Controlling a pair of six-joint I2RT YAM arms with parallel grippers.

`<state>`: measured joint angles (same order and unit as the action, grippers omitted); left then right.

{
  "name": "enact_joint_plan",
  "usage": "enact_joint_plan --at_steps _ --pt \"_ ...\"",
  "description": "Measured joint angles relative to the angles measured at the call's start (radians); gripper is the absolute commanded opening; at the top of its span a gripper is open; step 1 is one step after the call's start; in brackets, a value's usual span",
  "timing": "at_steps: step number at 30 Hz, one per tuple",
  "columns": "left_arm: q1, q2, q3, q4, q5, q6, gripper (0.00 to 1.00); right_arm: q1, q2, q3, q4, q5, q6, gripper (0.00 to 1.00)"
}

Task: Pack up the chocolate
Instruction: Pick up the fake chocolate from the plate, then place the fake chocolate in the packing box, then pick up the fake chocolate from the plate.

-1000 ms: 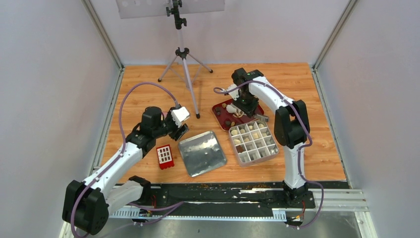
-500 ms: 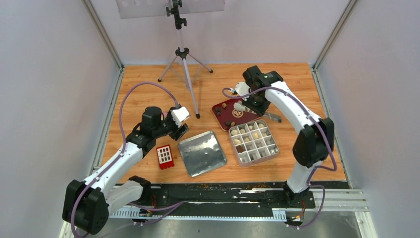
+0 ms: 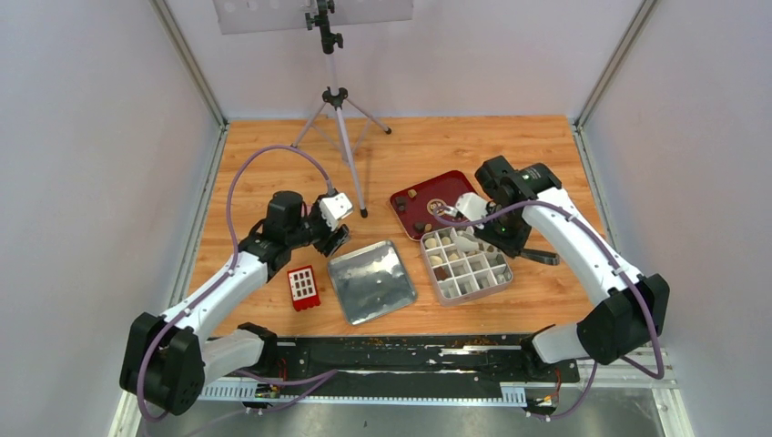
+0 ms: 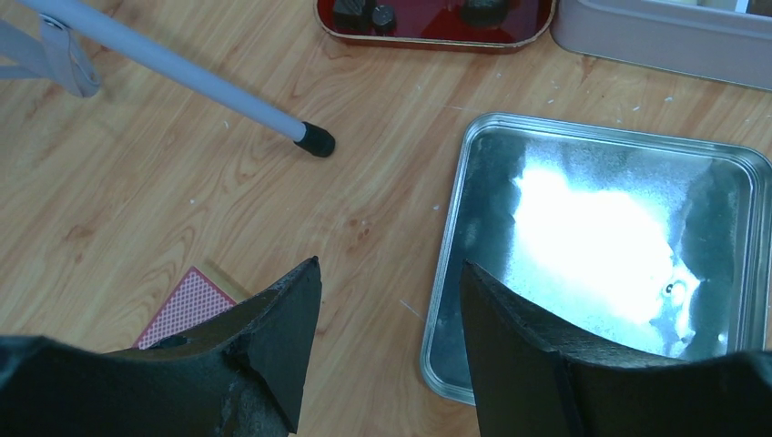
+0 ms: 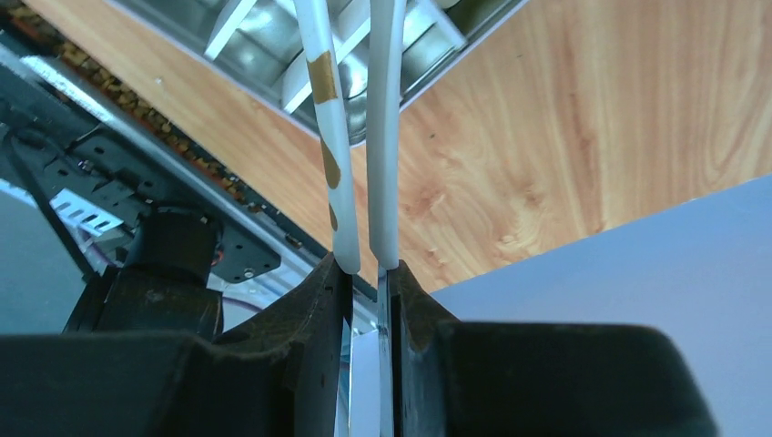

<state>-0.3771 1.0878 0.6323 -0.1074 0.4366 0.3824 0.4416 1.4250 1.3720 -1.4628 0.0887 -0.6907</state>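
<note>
**Ana:** Over the worktop's (image 3: 437, 141) right half, what is the right gripper (image 5: 368, 273) doing?

**Ben:** It is clamped on a pair of white tongs (image 5: 385, 137), with brown smears on one arm. Their far ends reach over the divided tin (image 3: 480, 289). I cannot tell whether the tips carry a piece.

**Ana:** Where is the chocolate (image 4: 350, 14)?

**Ben:** A few dark pieces lie on the red tray (image 3: 446, 187), along its 9 o'clock side. Cream and dark pieces sit in the tin's compartments. The tray is at the tin's 11 o'clock, corner to corner. I cannot tell if the two touch.

**Ana:** And the left gripper (image 4: 390, 273)?

**Ben:** Its jaws stand apart and hold nothing. It hovers above bare wood near the 10 o'clock corner of the flat metal lid (image 3: 371, 280). The red block (image 3: 303, 287) is at the lid's 9 o'clock, and a foot of the tripod (image 3: 339, 100) is at its 12.

**Ana:** How much room is there?

**Ben:** There is open wood from the tray's 12 o'clock to the back wall, and a strip at the tin's 3 o'clock up to the worktop's edge. Only a narrow gap separates the lid and the tin, and their 6 o'clock corners sit near the front edge.
</note>
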Motion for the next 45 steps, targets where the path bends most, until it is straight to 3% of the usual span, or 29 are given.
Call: enact_joint_plan --at_steps 19,30,38,45 --pt "0.000 0.009 0.013 0.000 0.003 0.000 0.66 0.016 0.006 -0.075 -0.050 -0.097 -0.034 0.31" --pt "0.000 0.009 0.013 0.000 0.003 0.000 0.66 0.016 0.026 -0.055 -0.064 -0.098 -0.026 0.34" --pt "0.000 0.008 0.013 0.000 0.003 0.000 0.66 0.016 0.043 -0.037 -0.064 -0.097 -0.018 0.33" --pt "0.000 0.008 0.013 0.000 0.003 0.000 0.66 0.016 0.066 0.005 -0.064 -0.097 -0.010 0.21"
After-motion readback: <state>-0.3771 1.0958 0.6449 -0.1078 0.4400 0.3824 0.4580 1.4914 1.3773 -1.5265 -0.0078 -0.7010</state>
